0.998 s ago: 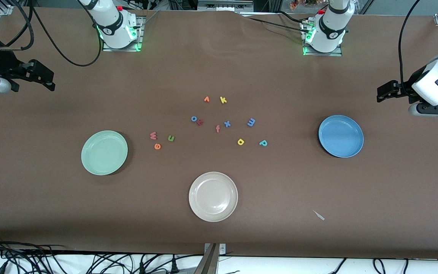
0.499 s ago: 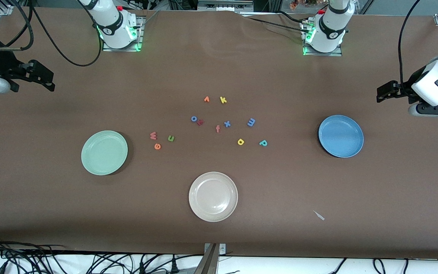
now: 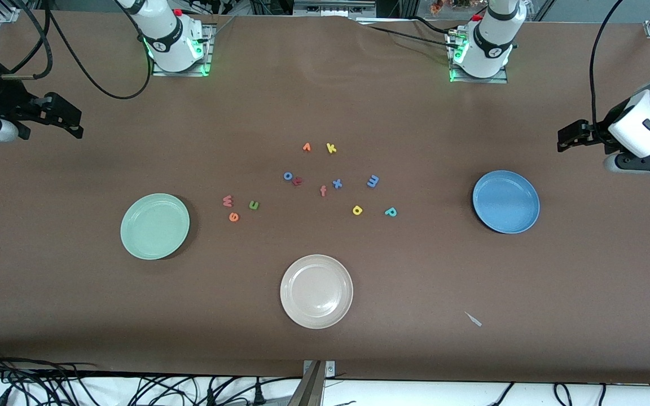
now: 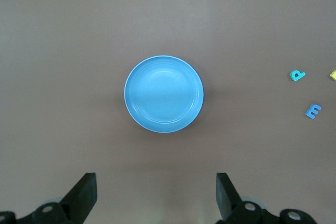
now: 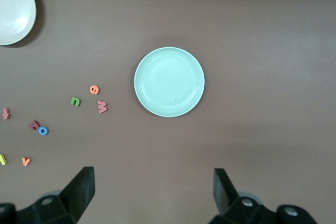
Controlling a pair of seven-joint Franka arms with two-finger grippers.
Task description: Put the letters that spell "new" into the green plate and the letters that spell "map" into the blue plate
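Since nothing sits in either target plate yet, we judge the task unstarted. The small salmon-red foam "w" (image 3: 227,201), the orange foam "e" (image 3: 233,217) and the green foam "n" (image 3: 254,205) lie in a tight cluster on the brown table cover (image 3: 77,316), just beside the round pale mint-green plate (image 3: 155,226) on its centre-facing side; handy for short carries. The blue foam "m" (image 3: 373,181), the yellow rounded foam "a" (image 3: 358,210) and the teal foam "p" (image 3: 390,212) lie loosely grouped nearer the round medium-blue plate (image 3: 506,202), though with more gap.

Between the two groups sit the distractors: blue "o" (image 3: 288,176), blue "x" (image 3: 337,183), salmon "f" (image 3: 323,191), a dark red letter (image 3: 297,181) touching the "o", and farther from the front camera an orange "v"-like letter (image 3: 306,147) and a yellow "k" (image 3: 331,148). A round cream-white plate (image 3: 316,291) sits nearest the front camera; unused by the task. A small pale scrap (image 3: 473,319) lies toward the left arm's end.

The right gripper (image 5: 152,192) hangs spread wide, empty, above the table near the green plate; the left gripper (image 4: 156,195) likewise spread and empty near the blue plate. We read each arm as staged by its own plate, waiting.
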